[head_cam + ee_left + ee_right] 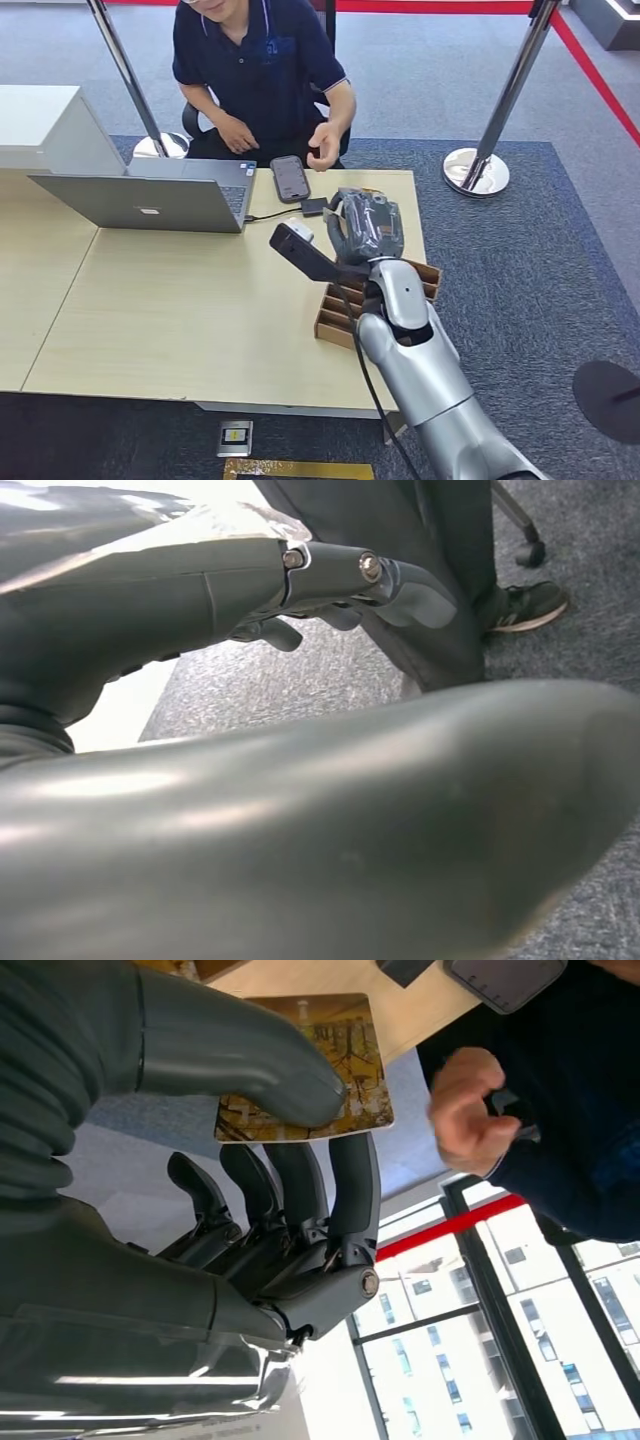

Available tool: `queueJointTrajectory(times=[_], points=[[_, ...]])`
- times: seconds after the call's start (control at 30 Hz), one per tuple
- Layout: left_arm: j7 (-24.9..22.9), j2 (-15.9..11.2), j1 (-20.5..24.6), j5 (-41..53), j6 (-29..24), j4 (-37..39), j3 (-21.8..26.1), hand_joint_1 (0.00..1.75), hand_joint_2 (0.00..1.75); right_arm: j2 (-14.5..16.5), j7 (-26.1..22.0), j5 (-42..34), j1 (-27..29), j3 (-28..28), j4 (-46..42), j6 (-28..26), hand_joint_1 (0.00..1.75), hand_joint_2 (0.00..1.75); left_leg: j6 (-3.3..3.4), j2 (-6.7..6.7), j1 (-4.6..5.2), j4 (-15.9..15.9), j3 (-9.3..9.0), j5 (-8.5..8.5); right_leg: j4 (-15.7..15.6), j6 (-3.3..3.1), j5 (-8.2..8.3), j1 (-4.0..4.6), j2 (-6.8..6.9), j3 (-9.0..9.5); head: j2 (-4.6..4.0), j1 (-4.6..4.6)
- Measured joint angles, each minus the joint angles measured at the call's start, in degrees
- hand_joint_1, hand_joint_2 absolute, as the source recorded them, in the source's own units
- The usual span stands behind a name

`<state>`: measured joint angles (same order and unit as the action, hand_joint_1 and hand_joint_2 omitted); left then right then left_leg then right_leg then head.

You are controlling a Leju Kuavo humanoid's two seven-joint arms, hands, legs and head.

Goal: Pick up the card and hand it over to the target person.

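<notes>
Right hand: the right hand [367, 226] is raised above the far right part of the table [189, 310], its thumb pressing the card [332, 1075] against the fingers [355, 1175], so it is grasping the card.
Card: in the right wrist view, a yellow-brown printed card lies flat between thumb and fingers, its free end toward the person's hand [468, 1110]; the two are near but apart.
Left hand: the left hand [332, 585] shows in its wrist view over grey carpet, beside a dark trouser leg and a shoe [532, 605]; I cannot tell whether it is clenched or released.
Person: the person [260, 70] sits at the far side of the table in a dark polo shirt, one hand [324, 147] lifted over the table's far edge, just beyond the right hand.
Phone: a phone [290, 178] lies on the table at its far edge, in front of the person.
Laptop: a grey laptop [151, 195] stands open on the table, left of the phone.
Tray: a brown slotted tray [340, 315] sits at the table's right edge, under the right arm.
</notes>
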<state>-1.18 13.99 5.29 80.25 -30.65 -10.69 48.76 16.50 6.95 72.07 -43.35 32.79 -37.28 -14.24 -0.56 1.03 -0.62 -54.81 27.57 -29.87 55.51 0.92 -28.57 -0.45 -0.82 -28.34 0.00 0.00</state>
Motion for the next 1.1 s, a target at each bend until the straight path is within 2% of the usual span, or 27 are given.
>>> queueJointTrajectory(times=[0.33,0.5,0.7,0.8,0.83,0.93,1.07,1.1], points=[[0.3,0.1,0.1,-0.1,-0.2,0.1,0.0,0.0,0.0,1.9,2.2,1.8,-4.9,0.4,7.0,0.4,1.43,1.75,0.01,0.09,-0.02,0.0,0.06,0.0,0.0,0.01,-0.02,0.01,0.09,-0.01,0.0,0.0],[0.3,-0.1,0.1,0.0,0.0,0.1,-0.2,0.0,0.0,1.7,2.9,2.0,-5.3,0.0,9.1,0.1,1.42,1.75,0.01,0.17,-0.02,0.0,0.03,0.0,0.0,0.01,-0.04,0.01,0.15,0.04,0.0,0.0],[0.2,-0.1,0.1,0.0,0.0,0.1,0.0,0.0,0.0,1.4,3.9,3.0,-4.2,0.2,11.0,-0.3,1.26,1.75,0.02,0.18,-0.03,0.0,0.04,0.02,-0.1,0.01,-0.02,0.02,0.19,0.04,0.0,0.0],[0.2,-0.1,0.0,0.2,0.1,0.1,-0.1,0.0,0.0,1.1,4.2,3.2,-3.5,0.2,11.3,-0.6,0.82,1.75,0.02,0.2,-0.03,0.0,0.03,0.02,-0.1,0.01,-0.03,0.02,0.2,0.06,0.0,0.0],[0.1,-0.1,0.0,0.2,0.1,0.1,-0.1,0.0,0.0,1.1,4.2,3.3,-3.3,0.2,11.5,-0.6,0.52,1.75,0.02,0.21,-0.03,0.0,0.02,0.02,-0.1,0.02,-0.03,0.02,0.2,0.07,0.0,0.0],[-0.1,-0.1,0.0,0.1,0.0,0.1,0.0,0.0,0.0,1.2,3.8,3.6,-2.9,0.4,11.9,-0.8,0.0,1.75,0.02,0.22,-0.03,0.0,0.04,0.03,-0.1,0.01,-0.02,0.02,0.21,0.06,0.0,0.0],[-0.3,0.0,0.0,-0.1,-0.2,0.0,0.2,0.0,0.0,1.7,3.6,3.8,-2.9,0.3,12.1,-1.1,0.0,0.0,0.02,0.17,-0.03,0.0,0.07,0.04,-0.1,0.0,0.0,0.02,0.19,0.01,0.0,0.0],[-0.3,0.0,0.0,-0.1,-0.3,0.0,0.2,0.0,0.0,1.7,3.7,3.8,-2.9,0.3,12.0,-1.4,0.0,0.0,0.02,0.16,-0.03,0.0,0.08,0.04,-0.1,0.0,-0.01,0.02,0.18,0.0,0.0,0.0]])
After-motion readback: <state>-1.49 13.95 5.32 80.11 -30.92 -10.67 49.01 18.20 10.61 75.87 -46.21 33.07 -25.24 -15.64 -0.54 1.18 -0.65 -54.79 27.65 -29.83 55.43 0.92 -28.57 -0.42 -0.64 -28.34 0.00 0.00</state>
